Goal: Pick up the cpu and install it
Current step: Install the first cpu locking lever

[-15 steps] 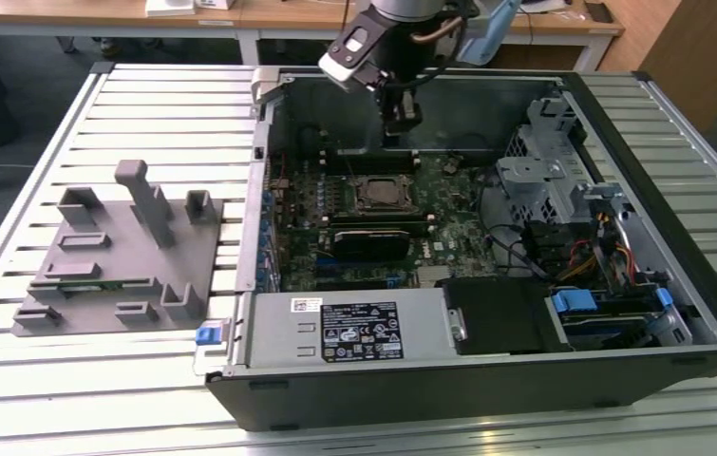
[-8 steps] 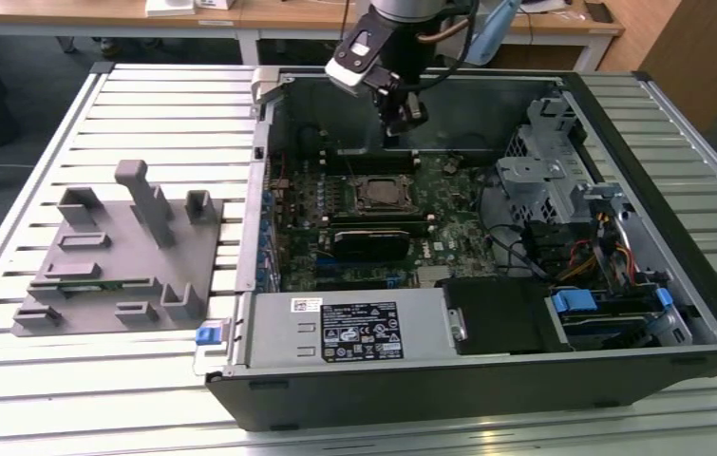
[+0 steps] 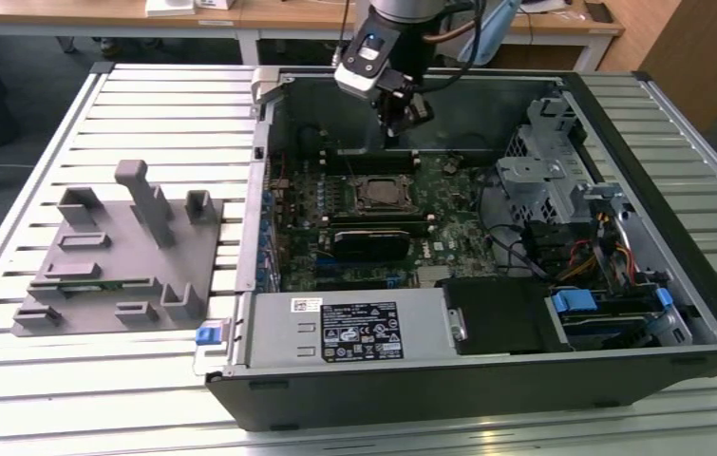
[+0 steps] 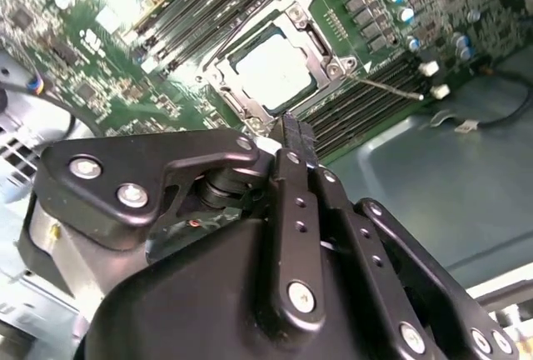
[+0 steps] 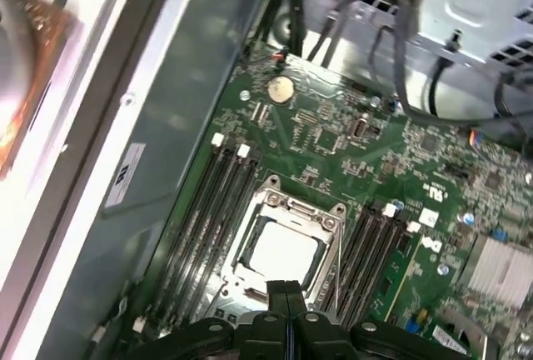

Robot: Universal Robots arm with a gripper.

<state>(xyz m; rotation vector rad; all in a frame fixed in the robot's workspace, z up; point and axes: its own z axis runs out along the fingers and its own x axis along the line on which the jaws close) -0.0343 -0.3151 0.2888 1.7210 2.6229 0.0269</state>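
Over the open computer case [image 3: 485, 389], the gripper [image 3: 394, 128] is hanging above the green motherboard [image 3: 453, 223], toward the case's far wall in the exterior view. Its fingers [image 5: 275, 293] are sitting pressed together in both wrist views, gripping nothing. The cpu [image 3: 384, 195] is lying flat in the socket in the middle of the board with its pale metal top facing up [image 4: 273, 68] [image 5: 283, 252]. A metal frame [image 5: 333, 218] is sitting around it, and dark memory slots [image 5: 208, 202] are running along both sides. The gripper is hovering clear of the cpu, not touching it. At the exterior view's left, a grey plastic fixture [image 3: 118, 256] is lying on the slatted table [image 3: 80, 418], just beside the case and well apart from the gripper.
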